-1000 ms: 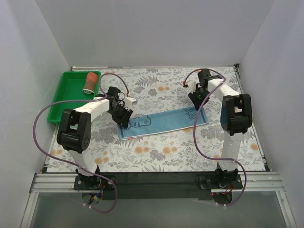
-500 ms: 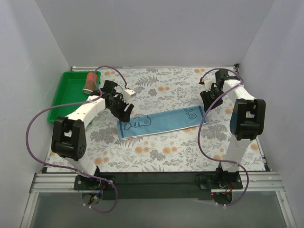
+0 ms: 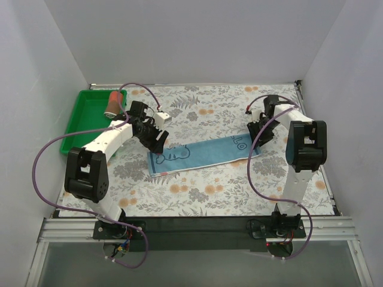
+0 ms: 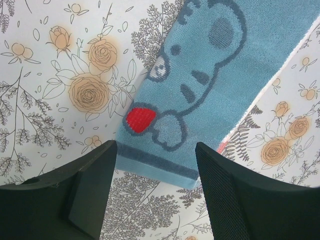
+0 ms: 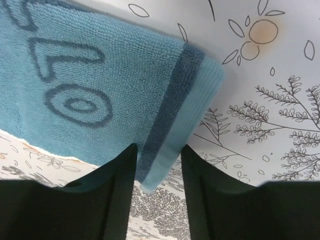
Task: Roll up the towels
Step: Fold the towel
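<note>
Finds left gripper (image 4: 156,160) spread wide, holding nothing, poised over the short left end of the light blue towel (image 4: 215,85), by the dark band and red patch of its print. Finds right gripper (image 5: 157,170) parted more narrowly, straddling the towel's right-end corner, with a gap showing beside each finger; no grip evident. Records that towel lying flat and unrolled, a long strip across the middle of the floral table (image 3: 197,191). Locates rust-red towel (image 3: 112,103) rolled up at the far end of the green tray (image 3: 84,125), far left.
</note>
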### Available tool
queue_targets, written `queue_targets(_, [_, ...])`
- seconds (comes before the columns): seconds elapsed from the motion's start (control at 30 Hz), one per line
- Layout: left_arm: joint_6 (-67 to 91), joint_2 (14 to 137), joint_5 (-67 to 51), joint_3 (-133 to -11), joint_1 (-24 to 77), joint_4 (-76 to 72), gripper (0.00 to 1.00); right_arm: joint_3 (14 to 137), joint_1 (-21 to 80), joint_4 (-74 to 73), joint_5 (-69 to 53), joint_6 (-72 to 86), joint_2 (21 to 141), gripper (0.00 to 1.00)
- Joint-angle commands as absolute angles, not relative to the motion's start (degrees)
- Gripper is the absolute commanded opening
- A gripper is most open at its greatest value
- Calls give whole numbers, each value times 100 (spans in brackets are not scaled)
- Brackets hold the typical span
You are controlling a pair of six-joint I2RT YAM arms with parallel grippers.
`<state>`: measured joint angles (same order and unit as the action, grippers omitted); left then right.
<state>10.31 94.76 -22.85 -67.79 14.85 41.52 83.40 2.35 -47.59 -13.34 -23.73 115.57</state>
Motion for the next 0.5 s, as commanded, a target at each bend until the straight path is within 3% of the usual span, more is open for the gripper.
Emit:
queue_targets(0.0, [1020,9158,-2233,-6847,1477,4078,61,8121,404,-4623,-1380,-2241,11663,39])
queue_targets(0.2, [993,9158,-2118,-6829,1477,4061,61,7989,387,-4518,-1327,-2188,11567,4])
queue_targets(0.47, [1037,9184,-2101,-6864,1477,4025,61,8305,-139,-4693,-1257,-2320,11048,1])
